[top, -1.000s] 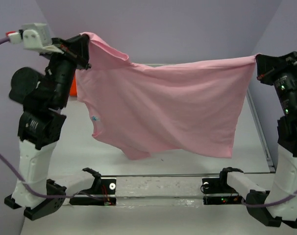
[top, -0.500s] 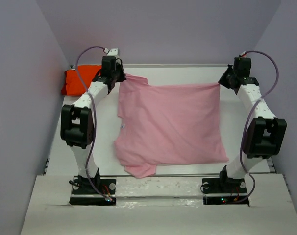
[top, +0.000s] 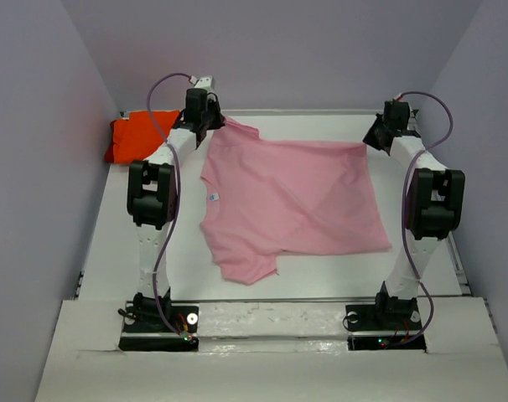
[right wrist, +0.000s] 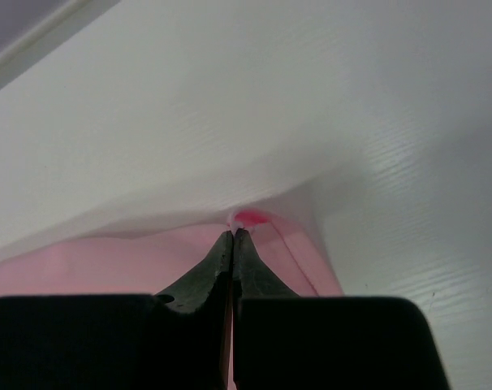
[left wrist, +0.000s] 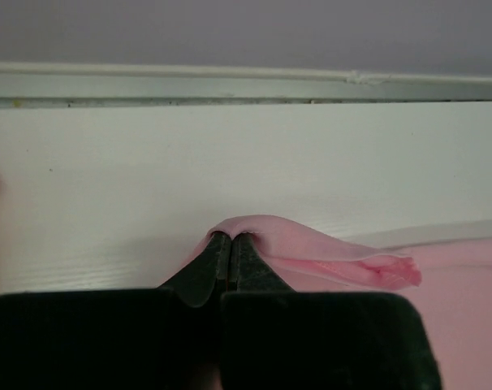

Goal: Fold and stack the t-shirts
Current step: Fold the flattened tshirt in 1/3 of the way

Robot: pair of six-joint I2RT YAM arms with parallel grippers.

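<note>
The light pink t-shirt (top: pixel 283 197) lies spread on the white table, one sleeve pointing toward the near edge. My left gripper (top: pixel 219 126) is shut on its far left corner, low over the table; the left wrist view shows the cloth (left wrist: pixel 311 252) pinched between my shut fingers (left wrist: pixel 230 237). My right gripper (top: pixel 370 139) is shut on the far right corner; the right wrist view shows pink cloth (right wrist: pixel 287 244) at my fingertips (right wrist: pixel 233 234). The bright orange t-shirt (top: pixel 141 136) lies folded at the far left by the wall.
The white table (top: pixel 128 218) is enclosed by purple walls at the left, back and right. A raised rim (left wrist: pixel 230 75) runs along the far edge. Both arm bases sit at the near edge.
Both arms have swung the pink t-shirt from hanging up in the air down and away, laying it on the table and stretching it toward the back.
</note>
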